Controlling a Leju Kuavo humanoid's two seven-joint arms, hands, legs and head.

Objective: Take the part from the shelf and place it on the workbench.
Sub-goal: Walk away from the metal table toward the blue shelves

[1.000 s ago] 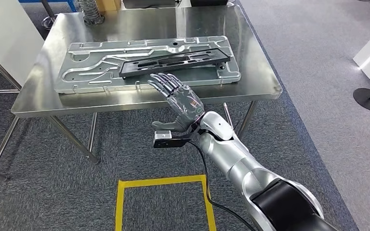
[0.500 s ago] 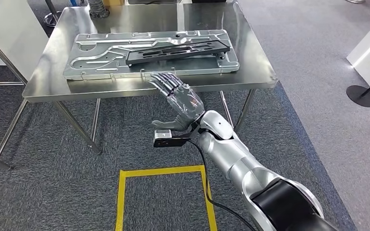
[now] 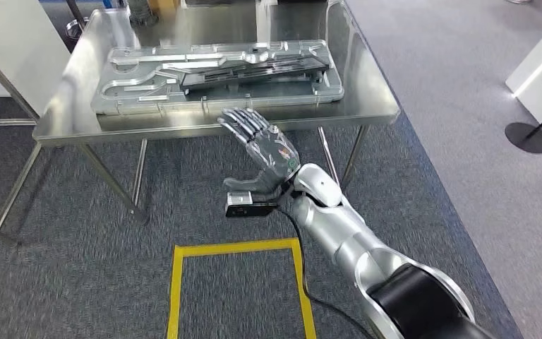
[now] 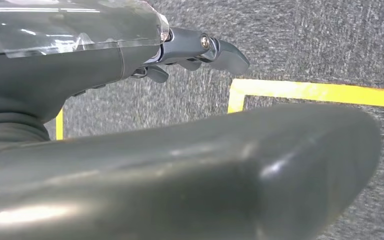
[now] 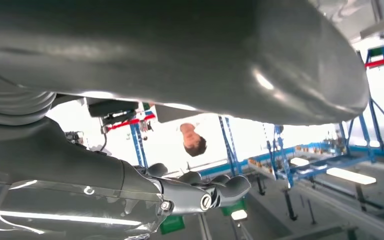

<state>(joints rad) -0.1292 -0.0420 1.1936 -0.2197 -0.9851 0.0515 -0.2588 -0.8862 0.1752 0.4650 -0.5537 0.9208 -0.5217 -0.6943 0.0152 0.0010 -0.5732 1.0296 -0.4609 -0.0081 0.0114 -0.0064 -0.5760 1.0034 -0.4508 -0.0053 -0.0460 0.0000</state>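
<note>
The long black part [image 3: 254, 70] lies flat on a silver machined plate [image 3: 141, 95] on the steel workbench [image 3: 367, 99]. My right hand [image 3: 265, 148] hovers just in front of the bench's near edge, below the part, fingers stretched out and apart, holding nothing. In the right wrist view the right hand [image 5: 180, 195] has nothing between thumb and fingers. My left hand [image 4: 145, 165] hangs over the grey carpet, with nothing in it and its fingers [image 4: 200, 50] apart from the thumb.
A yellow tape square [image 3: 240, 248] marks the carpet in front of the bench. A white cabinet [image 3: 7, 49] stands at the left, a post with a black round base [image 3: 529, 138] at the right. A person [image 5: 192, 140] and blue racks [image 5: 380, 100] are far behind.
The whole picture has shifted a little, so the camera has moved: the bench now sits slightly higher in view. The right hand keeps its outstretched pose in front of the bench edge.
</note>
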